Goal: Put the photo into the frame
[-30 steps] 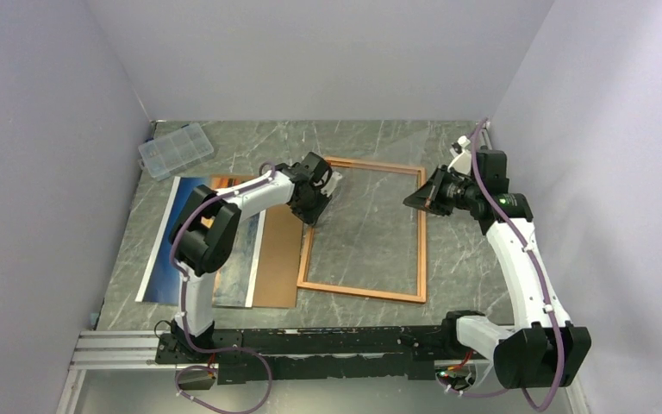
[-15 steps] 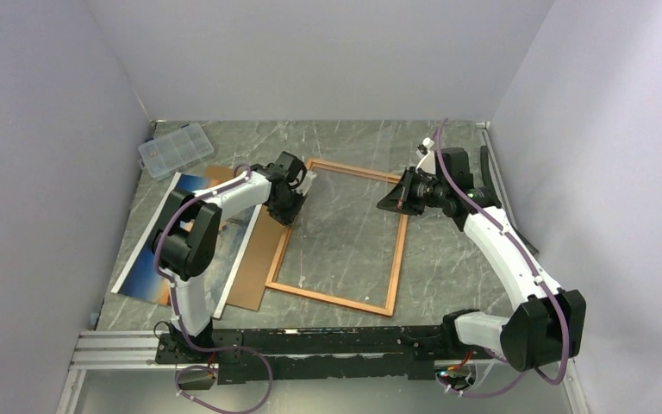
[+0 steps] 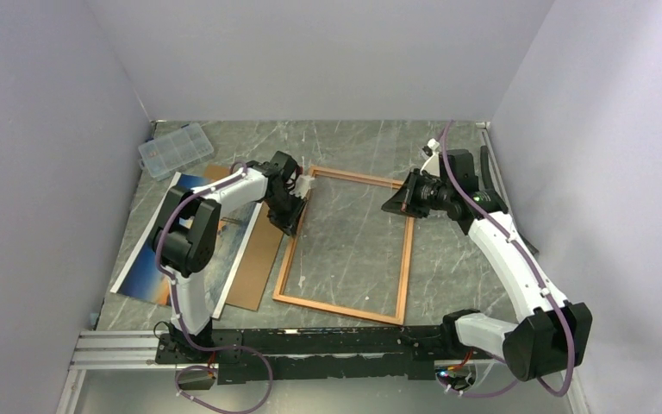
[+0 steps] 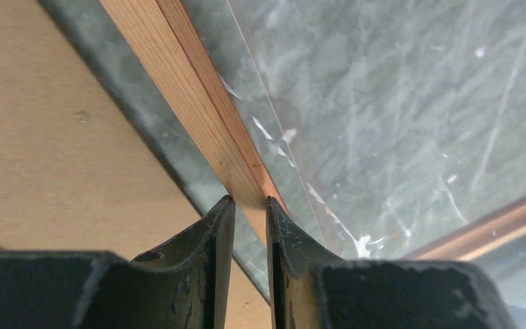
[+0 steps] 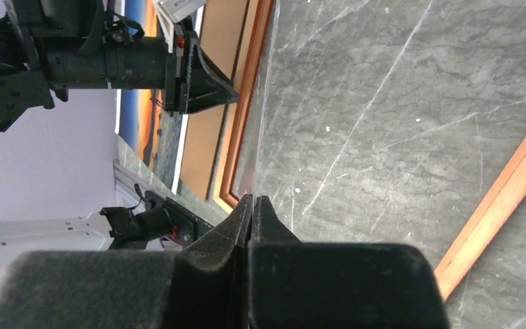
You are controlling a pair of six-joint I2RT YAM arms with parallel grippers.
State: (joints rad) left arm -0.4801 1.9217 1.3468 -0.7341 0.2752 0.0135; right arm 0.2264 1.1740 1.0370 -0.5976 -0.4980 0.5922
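Top view: the frame (image 3: 336, 309) lies flat in the middle of the table (image 3: 457, 267), its long sides running roughly 12 to 6 o'clock and tipped slightly clockwise. The left gripper (image 3: 294, 207) sits at the frame's 10 o'clock, on the left rail just below the upper corner. The left arm (image 3: 224, 194) folds up from its base and reaches across toward 2 o'clock. The right gripper (image 3: 394, 205) hangs at the frame's 1 o'clock, just inside the right rail, pointing toward 9 o'clock. The right arm (image 3: 508, 250) rises in a long bow from its base at 5 o'clock. The photo (image 3: 151, 263) lies at the frame's 9 o'clock, partly under the left arm. The brown backing board (image 3: 254, 259) is between the photo and the frame. A clear compartment box (image 3: 175, 148) sits at 10 o'clock.

Left wrist view: the fingers (image 4: 214, 236) stand only narrowly apart, and the frame's wooden rail runs straight into the gap between their tips, pinched there. The glazing pane (image 4: 397, 103) spreads toward 2 o'clock, and the backing board fills 9 o'clock.

Right wrist view: the right fingers (image 5: 243, 219) are shut on the edge of the clear pane, holding it up. The near rail crosses at 4 o'clock. The left gripper is at 11 o'clock on the far rail, with the photo's blue and orange beyond.
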